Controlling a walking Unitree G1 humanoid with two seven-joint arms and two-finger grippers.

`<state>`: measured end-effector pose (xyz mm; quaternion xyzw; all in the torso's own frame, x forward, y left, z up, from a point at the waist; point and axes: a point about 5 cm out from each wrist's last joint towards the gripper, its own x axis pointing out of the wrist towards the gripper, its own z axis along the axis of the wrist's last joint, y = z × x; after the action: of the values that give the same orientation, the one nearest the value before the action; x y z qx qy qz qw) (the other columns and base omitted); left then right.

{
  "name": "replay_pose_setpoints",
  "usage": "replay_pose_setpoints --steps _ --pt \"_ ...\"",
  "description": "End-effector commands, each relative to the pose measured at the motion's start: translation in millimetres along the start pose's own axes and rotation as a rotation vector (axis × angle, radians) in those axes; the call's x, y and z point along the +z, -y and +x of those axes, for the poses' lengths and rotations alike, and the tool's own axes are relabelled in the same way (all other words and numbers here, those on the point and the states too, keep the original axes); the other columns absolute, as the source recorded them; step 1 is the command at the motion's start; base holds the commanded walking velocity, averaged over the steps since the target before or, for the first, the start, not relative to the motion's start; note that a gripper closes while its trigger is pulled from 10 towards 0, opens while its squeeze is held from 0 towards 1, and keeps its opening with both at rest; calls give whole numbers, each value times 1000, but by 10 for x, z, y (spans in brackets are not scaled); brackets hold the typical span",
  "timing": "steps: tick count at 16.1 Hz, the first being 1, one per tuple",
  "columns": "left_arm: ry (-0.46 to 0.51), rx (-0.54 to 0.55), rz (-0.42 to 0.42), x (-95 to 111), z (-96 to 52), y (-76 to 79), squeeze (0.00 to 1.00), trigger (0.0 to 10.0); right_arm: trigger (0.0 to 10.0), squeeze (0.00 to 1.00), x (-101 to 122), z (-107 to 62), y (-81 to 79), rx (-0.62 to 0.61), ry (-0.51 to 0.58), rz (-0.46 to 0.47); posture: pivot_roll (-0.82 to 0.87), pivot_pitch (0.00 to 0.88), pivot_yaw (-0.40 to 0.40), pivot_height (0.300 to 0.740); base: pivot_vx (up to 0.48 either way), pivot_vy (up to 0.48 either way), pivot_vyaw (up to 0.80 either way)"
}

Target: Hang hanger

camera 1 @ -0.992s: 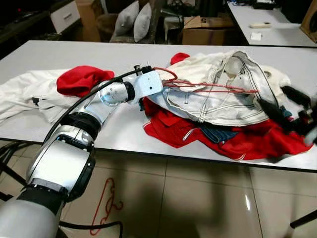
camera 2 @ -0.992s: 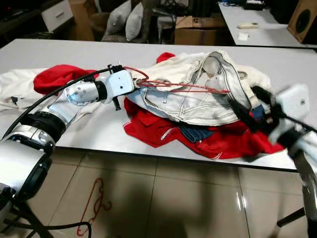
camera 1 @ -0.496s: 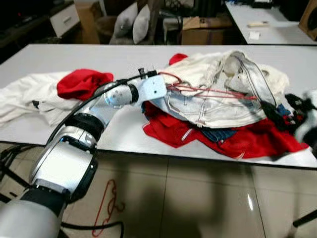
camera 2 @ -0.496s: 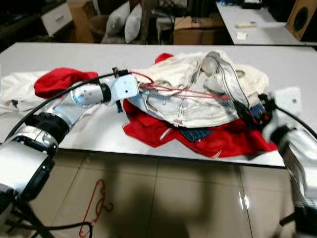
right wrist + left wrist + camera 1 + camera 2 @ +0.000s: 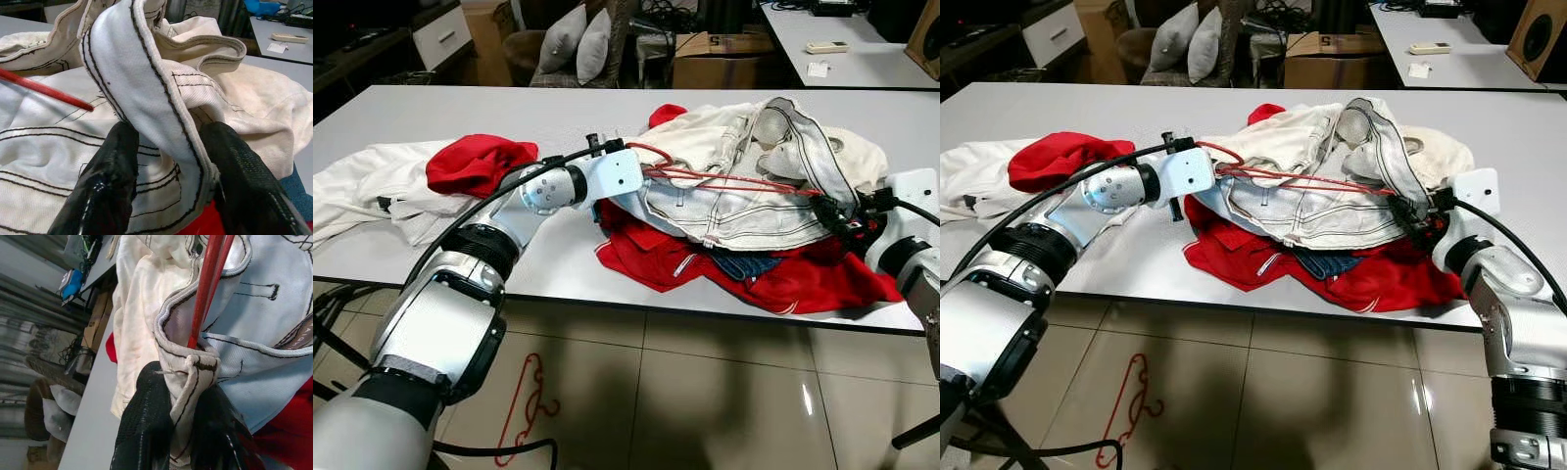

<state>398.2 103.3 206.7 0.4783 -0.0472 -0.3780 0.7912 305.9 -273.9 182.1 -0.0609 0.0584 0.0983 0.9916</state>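
Left wrist view: left gripper (image 5: 178, 431) pinches the white garment's (image 5: 1332, 201) hem beside the red hanger (image 5: 734, 181).
At the table's (image 5: 431, 108) three o'clock, the right gripper (image 5: 168, 196) straddles a fabric fold, probably spreading the opening for the hanger inside.

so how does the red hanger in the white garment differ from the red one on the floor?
The hanger in the garment lies on the table, threaded through the white garment and mostly in plain view on top of it; the hanger on the floor lies bare on the tiles, its whole outline visible. The first sits between the left gripper and right gripper, the left shut on the garment, the right open around it; the floor one is beside no gripper. Both are thin and red.
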Motion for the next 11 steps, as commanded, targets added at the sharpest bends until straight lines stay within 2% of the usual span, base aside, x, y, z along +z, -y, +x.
replay_pose_setpoints --steps 1,6,11 --pt "-55 17 13 -106 -64 -29 0 0 0 0 47 -43 25 -3 26 16 -97 0 82 740 0 0 0" --pt "-70 12 12 -95 -19 15 0 0 0 0 69 -177 -8 48 36 26 -114 0 97 740 0 0 0" --pt "-80 24 23 -86 -8 3 0 0 0 0 79 -224 -11 55 27 26 -117 0 98 740 0 0 0"
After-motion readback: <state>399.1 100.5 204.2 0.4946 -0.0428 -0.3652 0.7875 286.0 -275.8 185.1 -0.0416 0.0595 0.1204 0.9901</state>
